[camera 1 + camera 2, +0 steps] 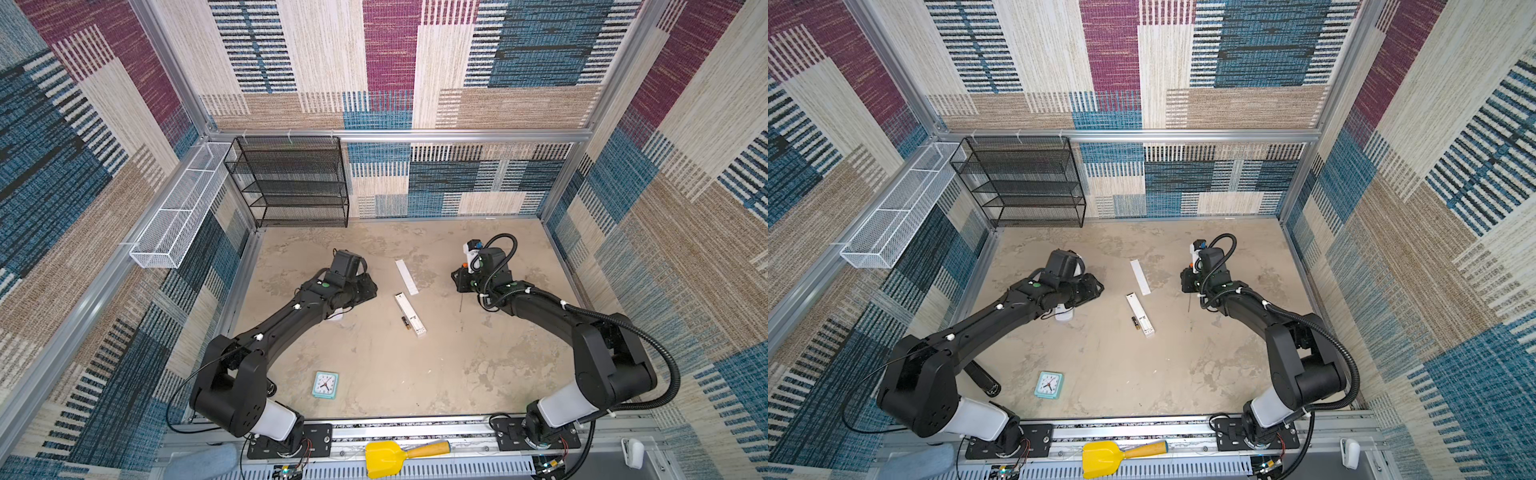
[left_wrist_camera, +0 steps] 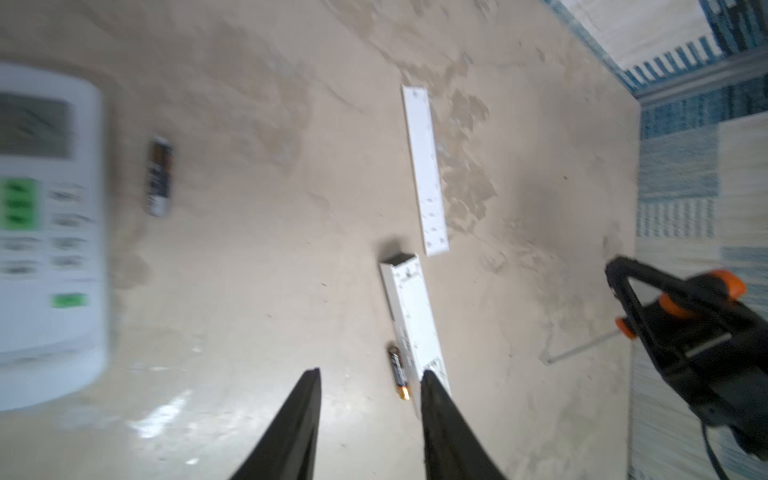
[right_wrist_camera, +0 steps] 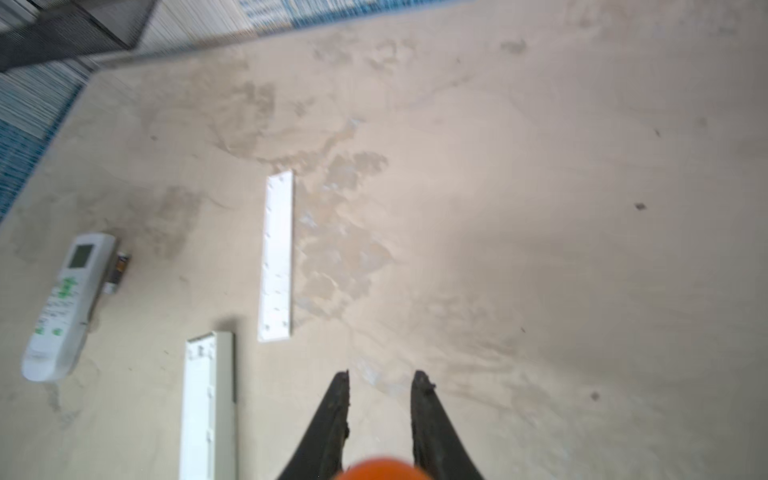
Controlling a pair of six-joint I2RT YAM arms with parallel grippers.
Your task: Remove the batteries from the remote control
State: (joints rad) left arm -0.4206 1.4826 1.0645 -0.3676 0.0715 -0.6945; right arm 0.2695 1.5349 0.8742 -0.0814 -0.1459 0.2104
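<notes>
Plainly, left gripper hung near the slim white remote, jaws spread and empty; right gripper, on that remote's opposite side, pinched an orange-handled screwdriver. One dark battery lay touching the remote's long edge; a second battery lay well apart from it, on the left arm's side.

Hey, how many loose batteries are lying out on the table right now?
2. One battery lies near the wide remote; a second battery lies right beside the slim white remote. More may be hidden inside.
</notes>
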